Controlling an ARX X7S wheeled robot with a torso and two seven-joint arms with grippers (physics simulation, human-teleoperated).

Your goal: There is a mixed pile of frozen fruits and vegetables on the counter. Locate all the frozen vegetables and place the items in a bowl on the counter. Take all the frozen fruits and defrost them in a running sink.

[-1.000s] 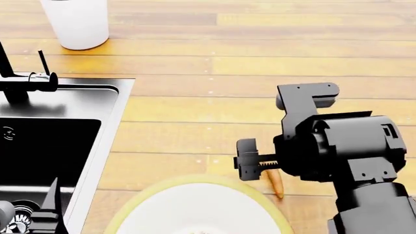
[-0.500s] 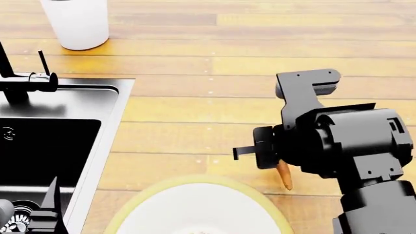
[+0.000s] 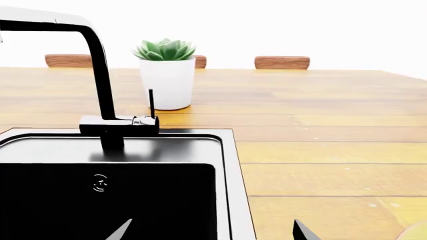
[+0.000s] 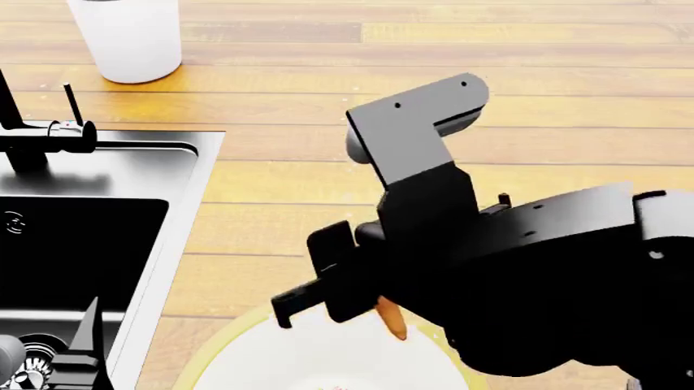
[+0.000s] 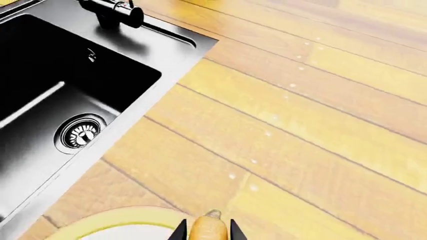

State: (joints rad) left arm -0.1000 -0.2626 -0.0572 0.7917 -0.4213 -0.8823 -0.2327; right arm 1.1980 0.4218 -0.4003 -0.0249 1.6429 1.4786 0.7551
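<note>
Head view: right tool [image 4: 363, 305] clamps one carrot [image 4: 391, 318] over one bowl [image 4: 233, 345]; left tool apart.

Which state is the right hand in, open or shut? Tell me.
Shut: the right hand clamps an orange carrot between its fingertips above the bowl.

The desk [image 4: 434, 73] is golden-orange plank wood. The sink [image 5: 40, 95] is black with a steel rim. The bowl [image 4: 314, 357] is white with a tan-yellow rim. The carrot [image 4: 392, 318] is orange. The pot [image 3: 168, 82] is white, its plant [image 3: 165, 50] green.
</note>
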